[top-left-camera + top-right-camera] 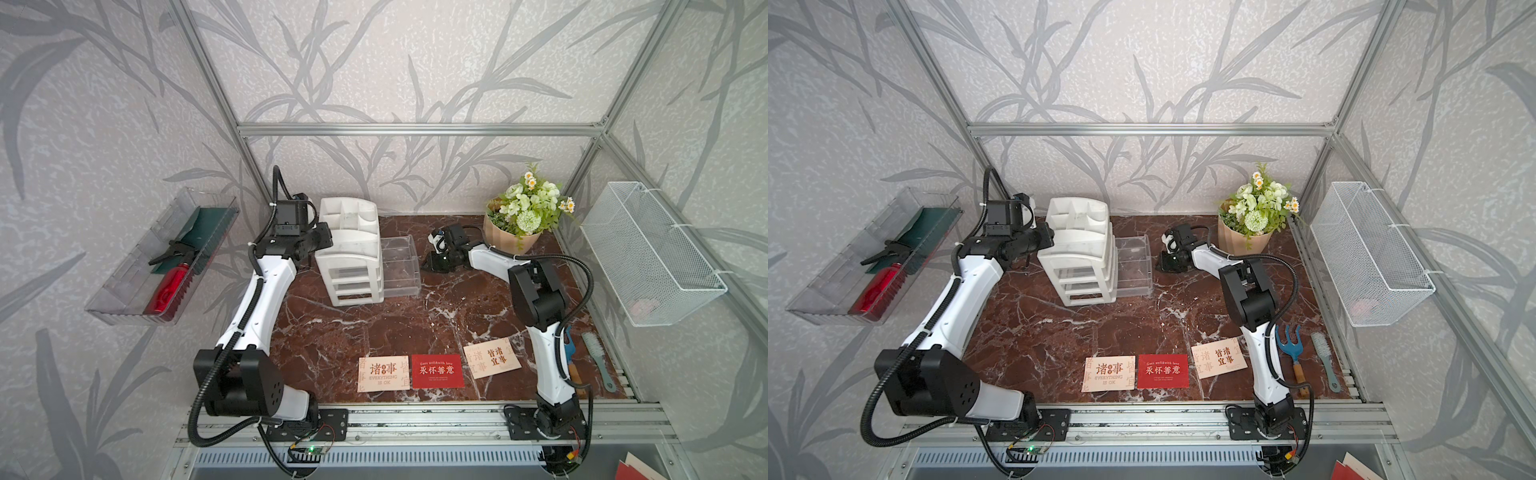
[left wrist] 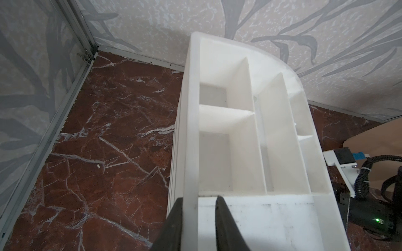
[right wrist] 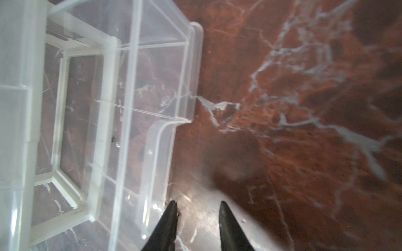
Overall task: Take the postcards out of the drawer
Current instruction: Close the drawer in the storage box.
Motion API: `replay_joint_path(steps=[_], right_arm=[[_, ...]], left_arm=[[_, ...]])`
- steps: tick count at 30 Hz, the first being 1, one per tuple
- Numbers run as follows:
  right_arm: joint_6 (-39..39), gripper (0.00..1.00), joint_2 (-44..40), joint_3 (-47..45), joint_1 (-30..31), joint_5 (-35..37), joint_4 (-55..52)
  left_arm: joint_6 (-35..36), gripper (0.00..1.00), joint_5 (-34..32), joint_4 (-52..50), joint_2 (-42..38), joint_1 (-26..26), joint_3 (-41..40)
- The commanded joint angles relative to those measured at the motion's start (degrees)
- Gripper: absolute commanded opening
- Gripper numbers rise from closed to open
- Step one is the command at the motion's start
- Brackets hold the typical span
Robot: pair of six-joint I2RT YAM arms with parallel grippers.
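Note:
Three postcards lie flat near the table's front edge in both top views: a pale peach one, a red one and a second peach one, tilted. The clear drawer stands pulled out of the white organizer and looks empty. My left gripper straddles the organizer's side wall; one finger touches it and a gap shows at the other. My right gripper is open over bare table beside the drawer's front lip, holding nothing.
A flower pot stands at the back right behind the right arm. A blue garden fork and a brush lie along the right edge. A wire basket and a clear tray with a red bottle hang on the side walls.

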Motion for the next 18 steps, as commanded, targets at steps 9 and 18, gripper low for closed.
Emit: replay_joint_path(steps=[9,18], right_arm=[[5.2,0.33,6.4,9.6,3.4,-7.9,3.6],[6.5,0.33,11.1,17.3,4.5,-9.3,1.3]], left_arm=[[-2.3,0.20,6.9,4.8,4.5,-1.3,-0.6],[-3.9,0.20,10.6,7.9,10.4,-3.9,2.1]])
